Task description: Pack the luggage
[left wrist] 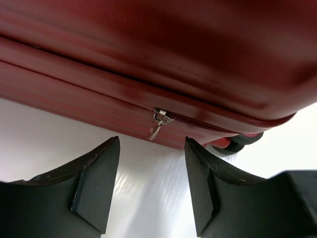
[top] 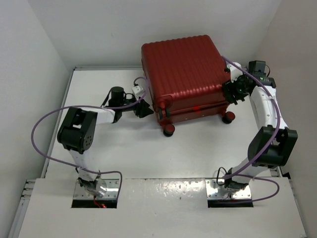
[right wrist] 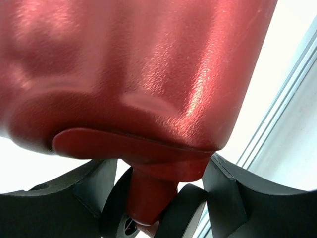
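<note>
Large dark red ribbed hard-shell suitcase [top: 183, 74] lies shut at the far middle of the white table [top: 124, 148]. Left gripper [left wrist: 152, 148], 2 fingers spread and empty, lines up on the small metal zipper pull [left wrist: 158, 121], likely to run it; right gripper [right wrist: 158, 168], fingers spread, straddles a black corner wheel [right wrist: 148, 198], probably bracing

Dark red, ribbed luggage [top: 183, 74]; white table [top: 124, 148].
</note>
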Robot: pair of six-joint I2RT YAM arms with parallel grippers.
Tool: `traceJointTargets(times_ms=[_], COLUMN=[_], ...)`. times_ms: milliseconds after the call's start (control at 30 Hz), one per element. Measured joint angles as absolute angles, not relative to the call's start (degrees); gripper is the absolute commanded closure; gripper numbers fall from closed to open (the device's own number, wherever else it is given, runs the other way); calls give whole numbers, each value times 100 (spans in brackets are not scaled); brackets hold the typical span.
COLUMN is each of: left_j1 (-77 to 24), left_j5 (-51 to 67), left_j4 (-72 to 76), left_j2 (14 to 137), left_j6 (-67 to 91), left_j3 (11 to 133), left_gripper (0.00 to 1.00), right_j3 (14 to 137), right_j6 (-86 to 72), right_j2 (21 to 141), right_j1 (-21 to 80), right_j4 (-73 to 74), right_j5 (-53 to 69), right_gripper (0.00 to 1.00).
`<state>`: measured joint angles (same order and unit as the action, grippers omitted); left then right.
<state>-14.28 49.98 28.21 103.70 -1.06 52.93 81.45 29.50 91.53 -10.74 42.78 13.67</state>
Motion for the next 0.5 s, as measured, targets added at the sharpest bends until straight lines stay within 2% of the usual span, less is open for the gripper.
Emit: traceJointTargets(times_ms=[100, 233, 500], left_j1=[-1498, -1525, -1500], left_j5=[5078, 5164, 5343], left_j4=[2978, 3280, 3688], left_j2=[10584, 10766, 11059], left_j6=[43, 279, 816], left_j3=[5356, 5483, 5664], left_gripper=[43, 52, 81], right_j3=[8169, 8195, 8197], right_j6=[2860, 2799, 2797], right_j2=[9277, 9432, 9496], right_j1=[-1105, -1149, -1166], right_j4=[4248, 4224, 4167], right_j5=[1337, 1313, 1197], right_gripper=[98, 98, 98])
